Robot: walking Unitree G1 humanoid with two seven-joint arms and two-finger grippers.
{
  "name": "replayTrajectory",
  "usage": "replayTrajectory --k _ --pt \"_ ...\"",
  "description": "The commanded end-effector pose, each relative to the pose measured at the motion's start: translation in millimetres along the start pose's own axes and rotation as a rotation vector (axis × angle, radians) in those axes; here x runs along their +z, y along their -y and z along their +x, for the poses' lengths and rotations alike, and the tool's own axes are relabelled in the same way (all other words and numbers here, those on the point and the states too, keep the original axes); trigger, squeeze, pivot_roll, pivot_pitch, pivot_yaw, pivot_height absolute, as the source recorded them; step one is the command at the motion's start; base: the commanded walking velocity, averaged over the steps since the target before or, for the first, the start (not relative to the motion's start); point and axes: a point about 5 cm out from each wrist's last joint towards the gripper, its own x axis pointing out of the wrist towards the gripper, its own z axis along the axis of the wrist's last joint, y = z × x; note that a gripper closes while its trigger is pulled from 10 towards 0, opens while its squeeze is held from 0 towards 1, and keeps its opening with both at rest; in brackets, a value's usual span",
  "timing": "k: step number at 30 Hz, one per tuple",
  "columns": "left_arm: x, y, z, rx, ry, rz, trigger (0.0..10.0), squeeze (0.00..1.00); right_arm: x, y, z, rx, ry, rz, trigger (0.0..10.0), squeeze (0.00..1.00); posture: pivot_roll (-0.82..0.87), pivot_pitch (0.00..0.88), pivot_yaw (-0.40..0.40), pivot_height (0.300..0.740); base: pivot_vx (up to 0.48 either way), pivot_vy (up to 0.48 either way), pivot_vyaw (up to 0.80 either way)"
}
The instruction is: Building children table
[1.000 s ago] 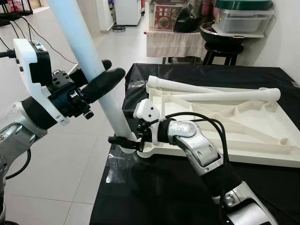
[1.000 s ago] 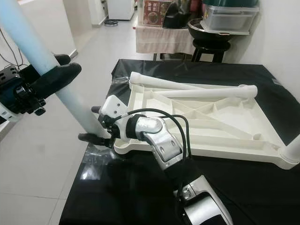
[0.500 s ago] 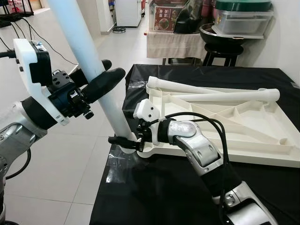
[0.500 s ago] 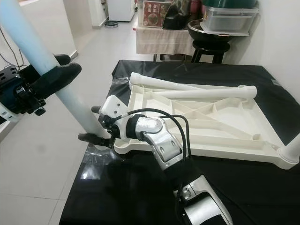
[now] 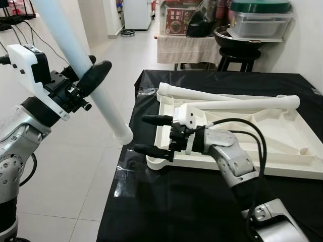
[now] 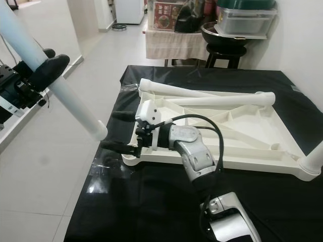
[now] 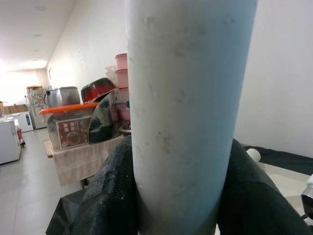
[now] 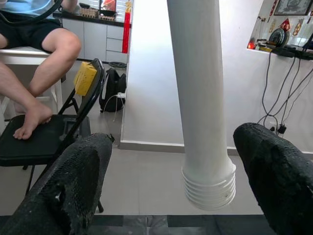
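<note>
- Table leg (image 5: 86,65), white tube: clamped mid-length in left claw (image 5: 83,83), held aloft and tilted, off the left edge of the worktop (image 5: 166,212); ribbed threaded end (image 5: 122,135) lowest, hanging in air just beside the near-left corner of the tabletop, not touching it.
- Left claw: black fingers (image 7: 115,196) closed on both sides of the tube, seen up close from the left wrist.
- Right claw (image 5: 154,135): fingers wide apart, clamped on nothing, pointing leftward off the tabletop's near-left corner toward the leg's threaded end; from the right wrist, leg end (image 8: 208,183) between the two pads (image 8: 73,181), apart from both.
- Tabletop (image 5: 282,146), white moulded slab: upside down on the black-covered worktop, ribs facing up, near-left corner socket (image 5: 155,162) under or just behind the right claw; socket itself partly hidden.
- Two more legs (image 5: 237,103): lying loose across the far part of the upturned tabletop, crossing toward the far-left corner.
- One further leg (image 6: 314,160): apparently standing in the near-right corner; only its base visible.
- Person's bare legs (image 8: 44,63) on a chair in the background, well apart.
- Step in hand, as judged: moving a leg away from the near-left corner, right claw having let go of its lower end; not yet seated.
- Next move, as judged: leg carried further left by the left claw, away from the tabletop, right claw moving clear of it.
</note>
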Motion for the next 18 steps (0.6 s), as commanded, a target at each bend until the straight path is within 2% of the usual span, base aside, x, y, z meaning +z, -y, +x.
replayTrajectory --k 1,2,3,8,10,11,12,13,14,15,16,18 --pt "5.0 -1.7 -0.1 0.015 0.005 0.072 0.0 0.0 2.8 7.2 -1.6 -0.047 0.002 -0.024 10.0 0.0 -0.03 0.0 0.0 0.74 0.0 0.0 0.0" --pt "5.0 -1.7 -0.1 0.015 0.005 0.072 0.0 0.0 2.8 7.2 -1.6 -0.047 0.002 -0.024 10.0 0.0 -0.03 0.0 0.0 0.74 0.0 0.0 0.0" --pt "6.0 -3.4 -0.5 0.03 -0.011 0.116 0.0 0.0 3.2 12.9 -3.5 -0.095 -0.007 -0.034 10.0 0.0 -0.03 0.0 0.0 0.74 0.0 0.0 0.0" --pt "5.3 -5.0 -0.3 0.036 -0.009 0.142 0.0 0.0 2.8 15.8 -4.8 -0.109 -0.004 -0.036 10.0 0.0 -0.03 0.0 0.0 0.74 0.0 0.0 0.0" --pt "-1.5 -31.9 -14.4 0.281 -0.126 0.421 0.0 0.0 0.7 62.8 -43.0 -0.577 -0.06 -0.039 10.0 0.0 -0.03 0.0 0.0 0.74 0.0 0.0 0.0" --pt "-2.6 -40.3 -21.5 0.363 -0.157 0.514 0.0 0.0 0.9 75.7 -60.1 -0.738 -0.07 -0.038 10.0 0.0 -0.03 0.0 0.0 0.74 0.0 0.0 0.0" --pt "-2.6 -40.3 -21.5 0.363 -0.157 0.514 0.0 0.0 0.9 75.7 -60.1 -0.738 -0.07 -0.038 10.0 0.0 -0.03 0.0 0.0 0.74 0.0 0.0 0.0" --pt "-3.9 -46.0 -28.5 0.427 -0.177 0.561 0.0 0.0 0.5 82.5 -73.4 -0.853 -0.075 -0.03 10.0 0.0 -0.03 0.0 0.0 0.74 0.0 0.0 0.0" --pt "-7.1 -48.9 -35.8 0.496 -0.179 0.535 0.0 0.0 0.2 82.8 -81.5 -0.929 -0.051 -0.006 10.0 0.0 -0.03 0.0 0.0 0.74 0.0 0.0 0.0" --pt "-7.1 -48.9 -35.8 0.496 -0.179 0.535 0.0 0.0 0.2 82.8 -81.5 -0.929 -0.051 -0.006 10.0 0.0 -0.03 0.0 0.0 0.74 0.0 0.0 0.0" --pt "-12.6 -48.2 -41.1 0.535 -0.189 0.499 0.0 0.0 -1.5 80.1 -85.2 -0.972 -0.025 0.028 10.0 0.0 -0.03 0.0 0.0 0.74 0.0 0.0 0.0" --pt "-12.6 -48.2 -41.1 0.535 -0.189 0.499 0.0 0.0 -1.5 80.1 -85.2 -0.972 -0.025 0.028 10.0 0.0 -0.03 0.0 0.0 0.74 0.0 0.0 0.0"
